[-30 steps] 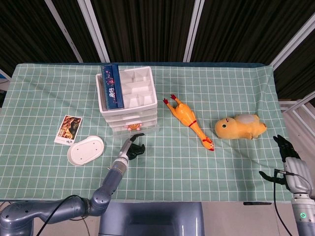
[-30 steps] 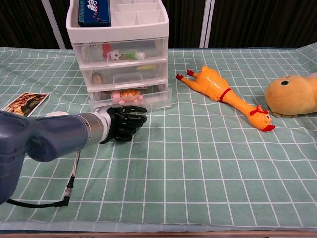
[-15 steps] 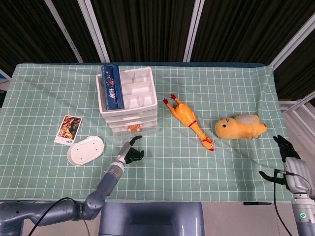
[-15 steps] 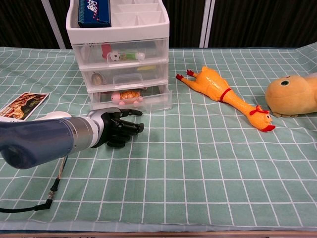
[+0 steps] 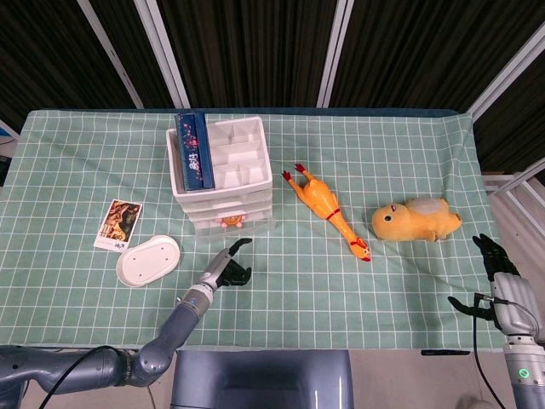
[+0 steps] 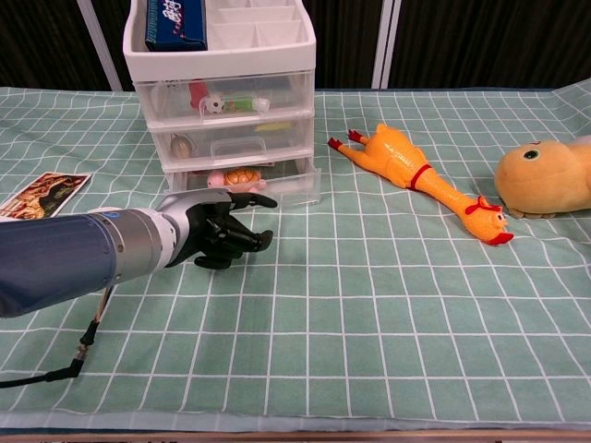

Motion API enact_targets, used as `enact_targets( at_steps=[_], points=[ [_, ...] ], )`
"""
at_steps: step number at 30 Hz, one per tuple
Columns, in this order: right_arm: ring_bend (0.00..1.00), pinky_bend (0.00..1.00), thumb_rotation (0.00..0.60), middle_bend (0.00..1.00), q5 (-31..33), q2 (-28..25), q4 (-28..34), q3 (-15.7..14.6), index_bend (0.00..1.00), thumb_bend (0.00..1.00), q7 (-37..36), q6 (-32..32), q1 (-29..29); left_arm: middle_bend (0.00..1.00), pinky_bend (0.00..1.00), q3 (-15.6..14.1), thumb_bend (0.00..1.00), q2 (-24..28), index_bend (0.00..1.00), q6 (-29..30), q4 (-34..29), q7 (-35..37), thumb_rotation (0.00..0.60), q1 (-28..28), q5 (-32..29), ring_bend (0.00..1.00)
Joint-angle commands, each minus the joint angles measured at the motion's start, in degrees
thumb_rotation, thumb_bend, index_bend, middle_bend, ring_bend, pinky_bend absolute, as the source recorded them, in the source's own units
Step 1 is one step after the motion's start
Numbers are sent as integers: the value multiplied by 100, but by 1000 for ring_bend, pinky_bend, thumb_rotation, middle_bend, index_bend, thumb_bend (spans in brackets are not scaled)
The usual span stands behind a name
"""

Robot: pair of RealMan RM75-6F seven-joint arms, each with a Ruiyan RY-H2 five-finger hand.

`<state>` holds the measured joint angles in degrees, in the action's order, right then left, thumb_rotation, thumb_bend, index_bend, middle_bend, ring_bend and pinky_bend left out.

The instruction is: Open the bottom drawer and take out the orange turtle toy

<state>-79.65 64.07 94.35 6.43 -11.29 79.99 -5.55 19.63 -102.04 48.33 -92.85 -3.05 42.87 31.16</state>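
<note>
The left hand (image 6: 220,231) hovers just in front of the drawer unit (image 6: 226,101), fingers loosely spread and holding nothing; the uppermost finger points toward the bottom drawer (image 6: 245,184). The right hand (image 5: 494,281) rests at the near right table edge, well apart from the work, fingers apart and empty.

The bottom drawer stands pulled out slightly. The orange turtle toy (image 6: 237,176) lies inside it at the front, visible through the clear wall, just beyond the left hand's fingertips.

Handling estimate: the turtle appears small, light and rigid, probably smooth plastic or rubber, so it may slip. Take hold across the shell from above, thumb opposed to a finger. The opening looks narrow; the drawer likely needs pulling further out first.

Containers: the top tray holds a blue box (image 6: 176,28) at its left; the other compartments look bare. The upper and middle drawers contain small mixed items, not clearly identifiable.
</note>
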Motion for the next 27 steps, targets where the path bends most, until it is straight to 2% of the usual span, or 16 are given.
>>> enact_targets(
  at_steps=[1,9,21,27],
  points=[
    [0,185,600,0,6,-1,5,-2,0,49,-1,-7,1,984,1000,-162,525,88,110,306,-91,-254,600,30,474,997],
    [0,185,600,0,24,-10,15,0,0,50,-22,-30,-1,993,1000,-220,524,118,118,872,-48,-599,600,44,763,1000],
    [0,185,600,0,46,-23,42,-3,0,49,-28,-59,-1,994,1000,-191,524,250,125,1163,-123,-1136,600,54,-33,1000],
    [0,185,600,0,58,-30,56,-2,0,49,-26,-67,0,996,1000,-221,524,373,183,1246,-211,-1365,600,42,-418,1000]
  ],
)
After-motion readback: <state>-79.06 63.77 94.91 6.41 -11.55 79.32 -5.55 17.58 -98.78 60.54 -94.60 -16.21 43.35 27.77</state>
